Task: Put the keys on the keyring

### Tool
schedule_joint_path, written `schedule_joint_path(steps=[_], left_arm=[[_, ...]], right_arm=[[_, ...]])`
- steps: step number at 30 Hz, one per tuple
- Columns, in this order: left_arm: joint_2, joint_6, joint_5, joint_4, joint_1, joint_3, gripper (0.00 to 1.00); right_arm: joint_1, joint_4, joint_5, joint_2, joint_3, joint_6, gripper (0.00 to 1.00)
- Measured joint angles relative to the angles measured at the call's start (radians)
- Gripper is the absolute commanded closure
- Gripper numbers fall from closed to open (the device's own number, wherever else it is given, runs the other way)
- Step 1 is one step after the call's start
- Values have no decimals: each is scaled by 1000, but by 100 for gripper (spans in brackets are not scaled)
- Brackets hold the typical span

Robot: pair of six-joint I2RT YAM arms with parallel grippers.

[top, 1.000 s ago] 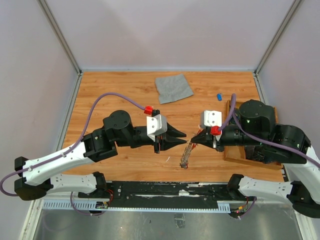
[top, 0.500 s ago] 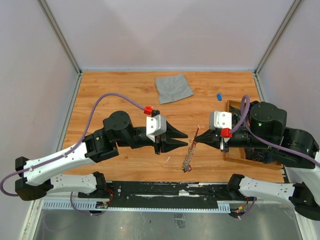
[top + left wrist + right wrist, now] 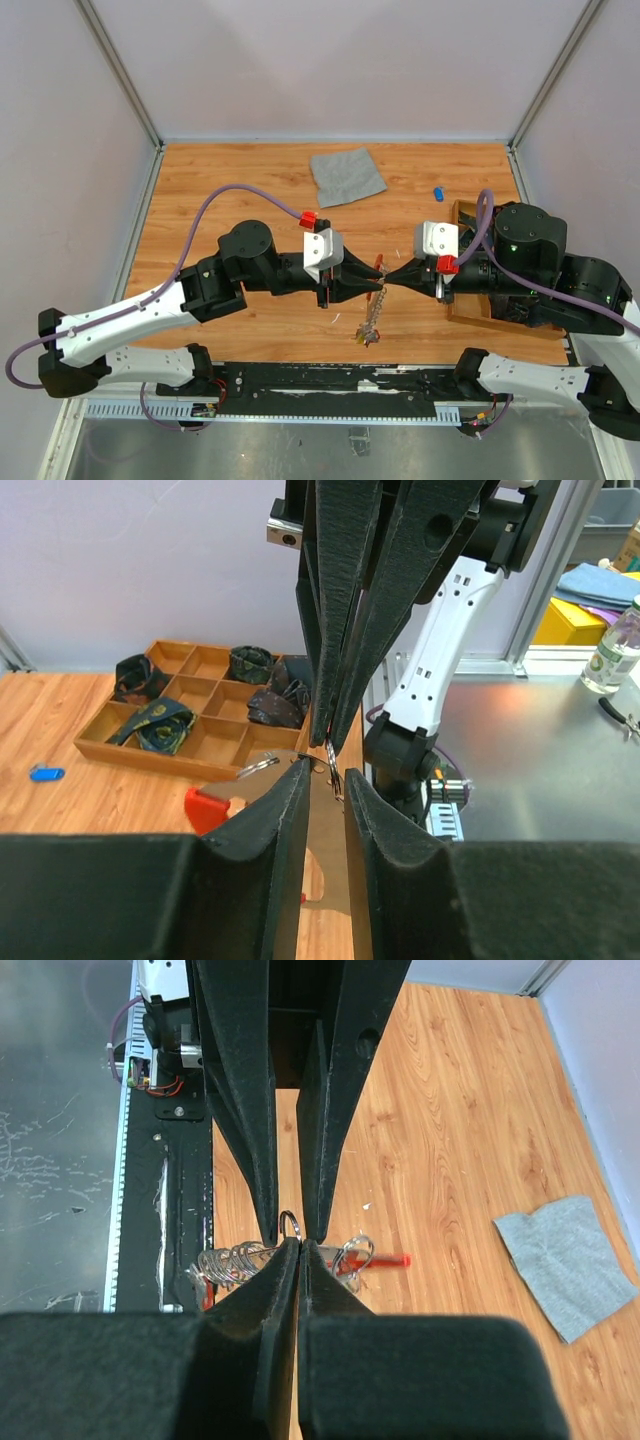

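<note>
Over the wooden table the right gripper pinches the keyring, the left gripper narrowly apart just beside it, where a bump could knock it free.

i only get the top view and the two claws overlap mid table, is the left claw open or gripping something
observer: open. In the right wrist view the left claw shows a clear gap, and a small silvery ring of the keyring sits in it without filling it.
operator: who's holding the chain then
observer: it looks like the right claw, pinched shut just under that ring; the chain loops beside its tips.
operator: what's in the tray under the right arm
observer: the left wrist view shows the wooden tray with dark rolled fabric pieces in several compartments.
</note>
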State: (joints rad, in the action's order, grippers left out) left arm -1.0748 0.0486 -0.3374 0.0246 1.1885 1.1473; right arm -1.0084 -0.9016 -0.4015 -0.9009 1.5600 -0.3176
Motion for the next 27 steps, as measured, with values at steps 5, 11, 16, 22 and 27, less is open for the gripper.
schedule_joint_path(steps=[5, 11, 16, 22, 27], left_arm=[[-8, 0, -1, 0, 0, 1, 88], [-10, 7, 3, 13, 5, 8, 100], [-9, 11, 9, 19, 5, 14, 100], [-5, 19, 66, 32, 5, 14, 99], [22, 18, 148, 32, 5, 14, 100]], right_arm=[[0, 8, -3, 3, -5, 1, 100], [0, 14, -10, 6, -11, 1, 99], [0, 53, -17, 29, -39, 4, 78], [0, 204, -1, 161, -183, 11, 67], [0, 338, 84, 304, -294, 27, 64]])
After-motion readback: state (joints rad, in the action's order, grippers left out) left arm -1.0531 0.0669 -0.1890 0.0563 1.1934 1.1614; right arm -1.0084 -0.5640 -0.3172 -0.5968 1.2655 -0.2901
